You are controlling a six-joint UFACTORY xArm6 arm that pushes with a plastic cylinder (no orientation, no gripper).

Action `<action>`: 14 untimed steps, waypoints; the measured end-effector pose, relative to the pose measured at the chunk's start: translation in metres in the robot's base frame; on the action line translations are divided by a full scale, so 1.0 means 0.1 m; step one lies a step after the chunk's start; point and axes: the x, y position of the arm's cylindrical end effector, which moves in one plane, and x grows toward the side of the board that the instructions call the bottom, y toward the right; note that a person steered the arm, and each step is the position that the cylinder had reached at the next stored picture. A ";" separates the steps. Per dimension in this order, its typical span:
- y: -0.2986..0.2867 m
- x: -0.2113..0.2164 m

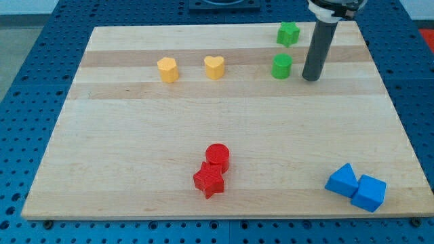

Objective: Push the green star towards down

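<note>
My tip (311,76) sits right of green cylinder (282,66), below-right of green star (287,33); no pincer on rod

My tip (311,78) down (rod upright).

1. We see bright, even overhead light on the wooden board (203,122).
2. We note only short, soft shadows, such as under the red star (209,181).
3. Focus is sharp throughout; we find no glare or edge distortion.
</note>
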 end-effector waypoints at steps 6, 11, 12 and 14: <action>-0.24 -0.18; -0.60 -0.18; -0.62 -0.18; 0.13 -0.32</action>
